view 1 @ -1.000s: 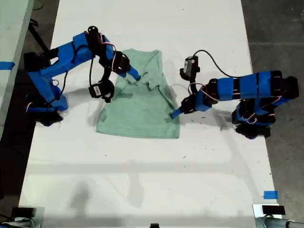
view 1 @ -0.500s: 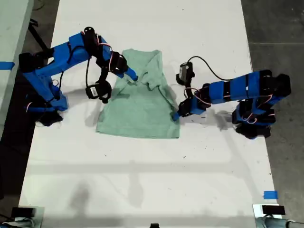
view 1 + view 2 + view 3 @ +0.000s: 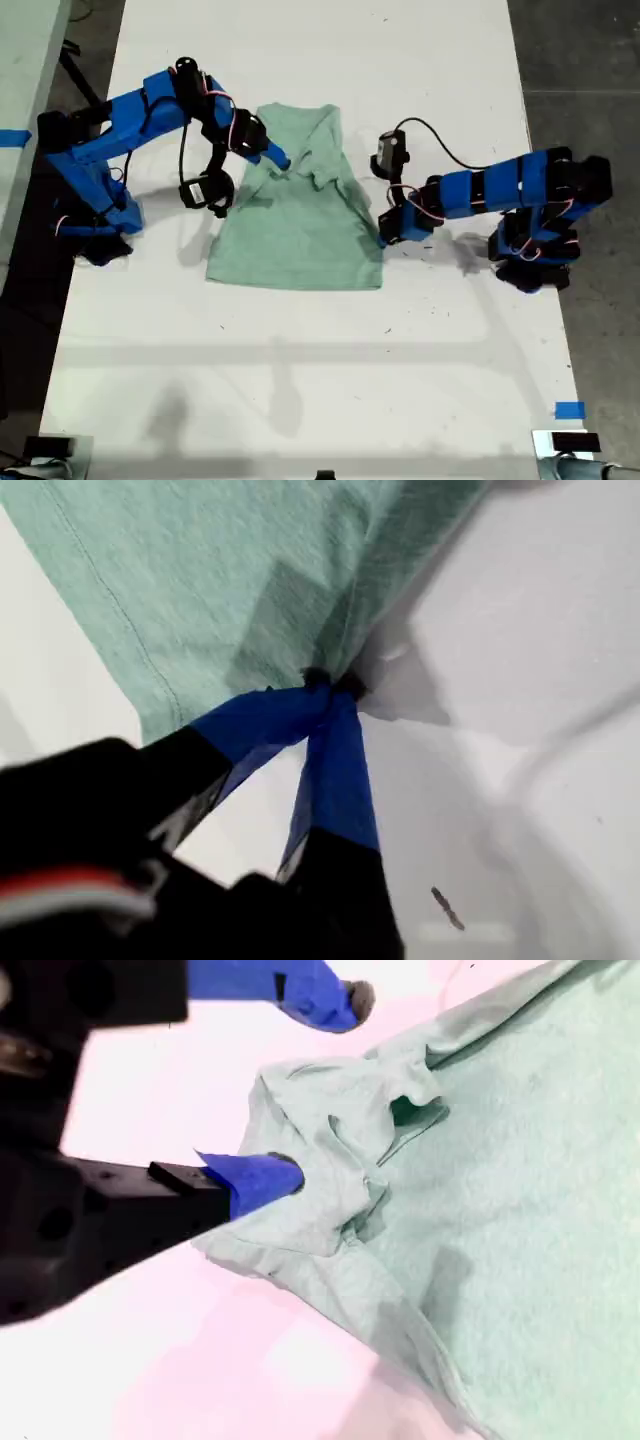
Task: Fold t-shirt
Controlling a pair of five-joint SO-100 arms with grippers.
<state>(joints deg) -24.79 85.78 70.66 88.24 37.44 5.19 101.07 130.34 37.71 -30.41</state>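
The mint-green t-shirt [image 3: 297, 215] is spread on the white table [image 3: 320, 380] between the two blue arms, its upper part bunched toward the exterior view's top. My first gripper [image 3: 335, 692] is clamped tight on the shirt's edge — in the exterior view this is the lower corner on the view's right, pinched where a side fold would be started. My second gripper [image 3: 325, 1085] is held wide open over the rumpled sleeve and collar, one blue tip pressed onto the cloth, nothing gripped. That placement is judged to pin or ready a grab at the far side. The pinch itself is only confirmed by the first wrist view — from the exterior view the jaws' closure cannot be made out.
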